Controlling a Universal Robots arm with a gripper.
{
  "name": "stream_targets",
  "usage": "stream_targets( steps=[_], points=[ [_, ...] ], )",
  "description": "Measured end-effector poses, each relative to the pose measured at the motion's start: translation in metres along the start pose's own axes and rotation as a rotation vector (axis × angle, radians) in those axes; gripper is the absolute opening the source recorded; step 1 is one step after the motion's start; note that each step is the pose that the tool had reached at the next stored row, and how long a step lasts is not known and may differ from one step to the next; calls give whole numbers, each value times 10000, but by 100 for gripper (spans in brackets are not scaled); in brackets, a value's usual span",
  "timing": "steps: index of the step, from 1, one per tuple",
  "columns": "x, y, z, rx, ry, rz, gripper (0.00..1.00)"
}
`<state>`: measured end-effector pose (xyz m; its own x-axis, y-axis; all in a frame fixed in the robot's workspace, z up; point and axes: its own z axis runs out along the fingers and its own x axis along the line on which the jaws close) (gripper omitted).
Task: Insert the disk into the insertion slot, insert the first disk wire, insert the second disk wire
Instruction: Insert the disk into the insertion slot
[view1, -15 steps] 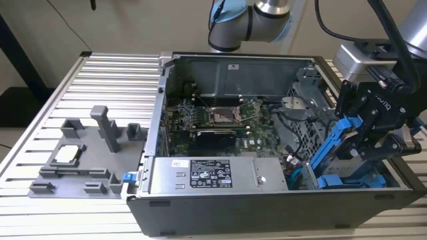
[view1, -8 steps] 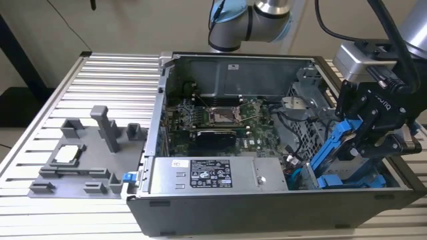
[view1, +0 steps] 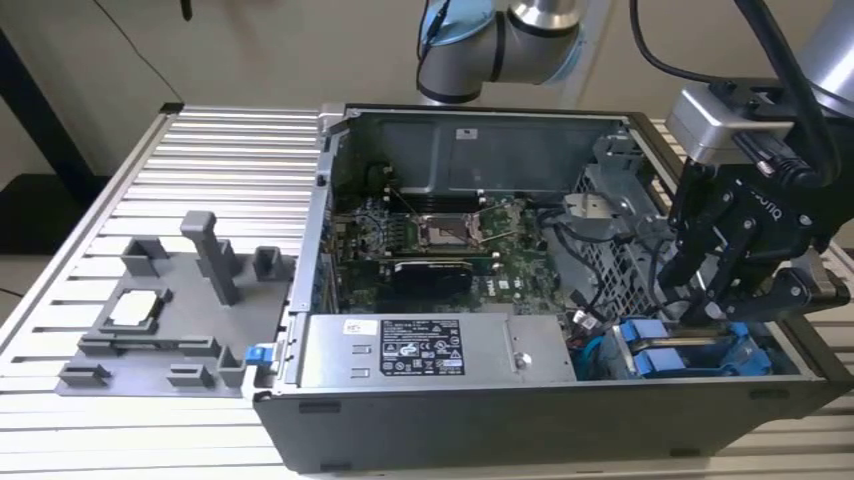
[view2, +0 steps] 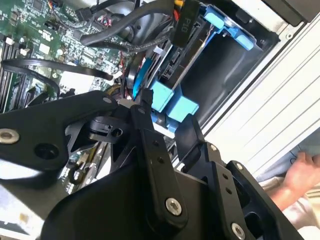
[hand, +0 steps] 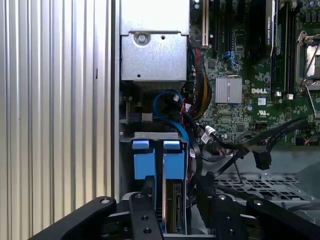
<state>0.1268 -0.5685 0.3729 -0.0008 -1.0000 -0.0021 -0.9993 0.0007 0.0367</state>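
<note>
Straddled the upright disk with hand spread, down in the insertion slot of the computer case; hemmed by blue cable, black wires, power-supply box.

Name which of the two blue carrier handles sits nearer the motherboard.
The blue handle beside the blue cable; the other handle hugs the case wall.
</note>
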Motion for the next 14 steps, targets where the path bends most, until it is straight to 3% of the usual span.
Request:
stream_targets(
  steps=[8,10,14],
  points=[
    [0,1,-1,31,-12,0,47],
    [0,0,0,142,-113,-4,47],
    [0,0,0,526,-484,-18,47]
  ],
)
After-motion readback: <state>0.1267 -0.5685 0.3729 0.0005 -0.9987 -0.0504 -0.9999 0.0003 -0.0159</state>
